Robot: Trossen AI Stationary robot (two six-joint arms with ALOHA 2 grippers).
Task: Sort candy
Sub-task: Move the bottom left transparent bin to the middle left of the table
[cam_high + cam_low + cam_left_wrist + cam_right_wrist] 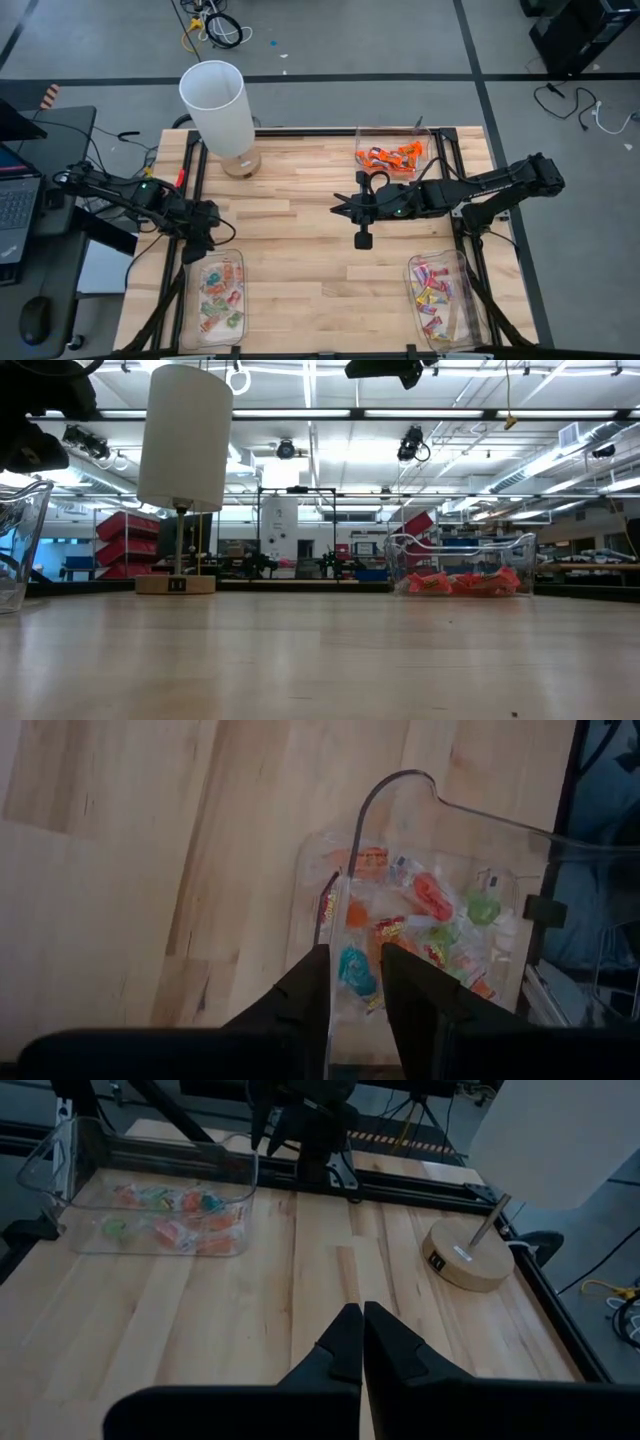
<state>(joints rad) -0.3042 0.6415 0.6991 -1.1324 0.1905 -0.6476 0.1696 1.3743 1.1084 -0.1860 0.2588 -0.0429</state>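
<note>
Jaws astride tray wall point(372, 830), lamp point(220, 110) behind.

Honestly nothing readable anywhere. The candy point(432, 898) wrappers are too blurry to make out any print or brand. The lamp point(215, 105) base has a small dark mark on its front in the low view, can't read it. Shelves and bins in the room at 12 o'clock are too far off for any signs.
</note>
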